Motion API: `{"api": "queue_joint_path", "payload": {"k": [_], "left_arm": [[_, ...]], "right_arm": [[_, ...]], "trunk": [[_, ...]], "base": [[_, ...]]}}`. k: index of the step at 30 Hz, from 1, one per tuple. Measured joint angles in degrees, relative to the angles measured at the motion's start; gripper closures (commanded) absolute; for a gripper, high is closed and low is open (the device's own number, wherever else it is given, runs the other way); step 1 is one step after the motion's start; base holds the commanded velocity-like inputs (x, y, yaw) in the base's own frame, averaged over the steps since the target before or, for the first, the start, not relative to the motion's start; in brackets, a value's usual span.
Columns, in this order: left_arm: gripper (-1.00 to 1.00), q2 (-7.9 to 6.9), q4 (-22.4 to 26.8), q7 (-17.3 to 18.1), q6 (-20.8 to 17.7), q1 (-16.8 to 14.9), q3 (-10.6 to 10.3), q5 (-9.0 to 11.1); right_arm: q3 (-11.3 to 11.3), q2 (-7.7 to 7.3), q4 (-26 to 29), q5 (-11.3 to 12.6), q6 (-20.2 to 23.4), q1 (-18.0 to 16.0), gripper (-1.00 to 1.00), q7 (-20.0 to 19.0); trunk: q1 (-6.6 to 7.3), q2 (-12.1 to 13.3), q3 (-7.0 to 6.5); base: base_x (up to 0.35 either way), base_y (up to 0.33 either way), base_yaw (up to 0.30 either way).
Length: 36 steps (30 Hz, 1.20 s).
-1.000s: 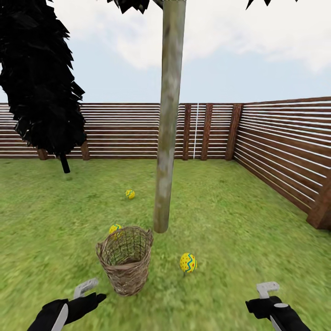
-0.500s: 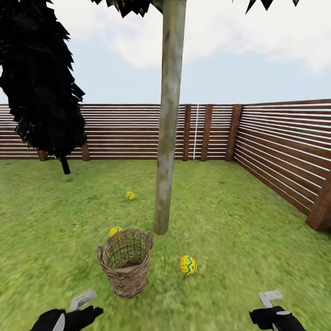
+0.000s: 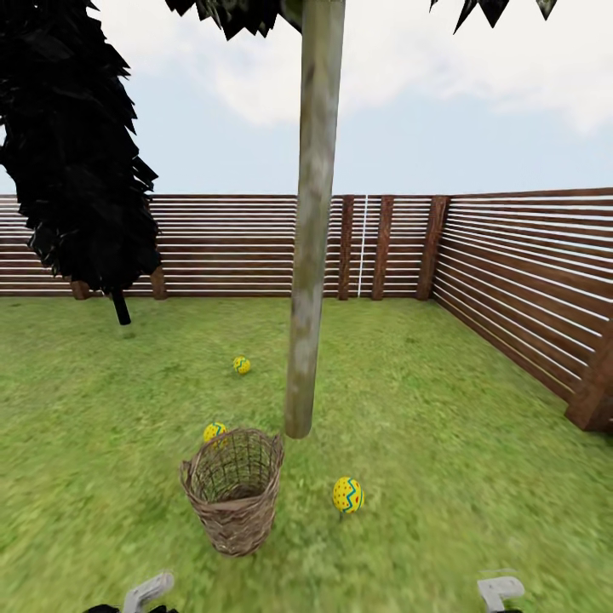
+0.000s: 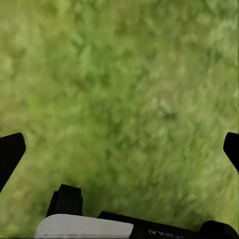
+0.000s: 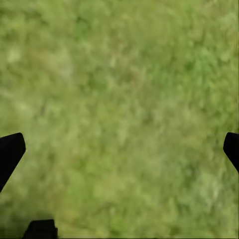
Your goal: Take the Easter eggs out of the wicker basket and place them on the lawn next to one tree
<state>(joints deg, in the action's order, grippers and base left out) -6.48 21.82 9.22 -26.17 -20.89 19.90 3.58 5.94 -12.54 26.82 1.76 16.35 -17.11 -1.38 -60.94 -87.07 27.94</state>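
Three Easter eggs lie on the lawn (image 3: 443,409) around the tree (image 3: 308,255). One egg (image 3: 347,495) rests to the right of the wicker basket (image 3: 232,492), and a second egg (image 3: 214,431) sits just behind its far rim, partly hidden. The third egg (image 3: 242,364) lies farther back, left of the trunk. The basket stands upright in front of the trunk, and I see no egg through its weave. Over bare grass, my left gripper (image 4: 119,149) is open, and so is my right gripper (image 5: 119,152). Each one's dark fingertips stand wide apart with nothing between them.
A dark columnar tree (image 3: 77,153) stands at the back left. A brown slat fence (image 3: 511,272) closes the lawn at the back and along the right. Grey brackets of my left arm (image 3: 146,592) and right arm (image 3: 500,589) show at the bottom edge of the head view.
Both arms have sunk toward the bottom edge of the head view, leaving just their grey brackets. The whole picture has shifted slightly downward. Eggs and basket have not moved.
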Motion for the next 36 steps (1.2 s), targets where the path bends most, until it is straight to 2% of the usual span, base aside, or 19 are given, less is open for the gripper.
{"api": "queue_joint_path", "payload": {"k": [3, 7, 10, 12, 17, 21, 25, 28, 34, 36], "left_arm": [[-1.00, -0.18, -3.3, 0.0, 0.2, 0.0, 0.1, 0.0], [-1.00, -0.33, -6.6, 0.0, 1.0, 0.0, 0.1, -0.1], [-1.00, -0.37, -10.4, -0.1, 6.3, 0.0, 0.2, -0.1], [-1.00, -0.52, -12.2, -0.1, 8.1, 0.0, 0.2, -0.1], [-1.00, -1.88, -15.2, 0.3, 8.9, 0.0, 0.3, 0.1], [-1.00, -2.27, -16.5, 0.3, 9.0, 0.0, 0.3, 0.2], [-1.00, -2.72, -17.3, 0.3, 9.1, 0.0, 0.3, 0.2], [-1.00, -2.92, -17.8, 0.3, 9.2, 0.1, 0.3, 0.1], [-1.00, -3.08, -23.8, 0.1, 13.7, 0.2, 0.1, 0.0], [-1.00, -3.15, -24.5, 0.0, 14.2, 0.2, 0.1, -0.1]], "right_arm": [[0.0, 0.28, -1.2, 0.0, 0.2, 0.0, -1.00, 0.0], [0.0, 2.18, -3.1, 0.0, 0.4, 0.0, -1.00, 0.2], [-0.1, 2.93, -5.3, -0.1, 0.3, 0.0, -1.00, 0.1], [-0.1, 3.31, -7.4, -0.1, 0.1, 0.0, -1.00, 0.0], [-0.2, 3.52, -12.7, 0.0, -1.1, 0.0, -1.00, 0.0], [-0.2, 4.15, -15.3, 0.0, -3.8, 0.0, -1.00, 0.0], [-0.2, 5.17, -16.7, 0.0, -4.4, 0.0, -1.00, 0.0], [-0.2, 5.33, -17.2, -0.1, -4.5, 0.0, -1.00, 0.1], [-0.2, 6.11, -20.4, -0.1, -4.9, 0.0, -1.00, 0.1], [-0.2, 6.24, -20.8, -0.1, -5.4, 0.0, -1.00, 0.1]], "trunk": [[0.66, 1.2, -0.54], [1.54, 2.8, -1.26], [2.20, 4.0, -1.80], [2.64, 4.8, -2.16], [3.73, 6.8, -3.06], [4.61, 8.4, -3.77], [5.49, 10.0, -4.49], [6.15, 11.2, -5.03], [7.47, 13.6, -6.11], [7.91, 14.4, -6.47]], "base": [[0.000, 0.000, 0.000], [0.000, 0.000, 0.000], [0.000, 0.000, 0.000], [0.000, 0.000, 0.000], [0.000, 0.000, 0.000], [0.000, 0.000, 0.000], [0.000, 0.000, 0.000], [0.000, 0.000, 0.000], [0.000, 0.000, 0.000], [0.000, 0.000, 0.000]]}}
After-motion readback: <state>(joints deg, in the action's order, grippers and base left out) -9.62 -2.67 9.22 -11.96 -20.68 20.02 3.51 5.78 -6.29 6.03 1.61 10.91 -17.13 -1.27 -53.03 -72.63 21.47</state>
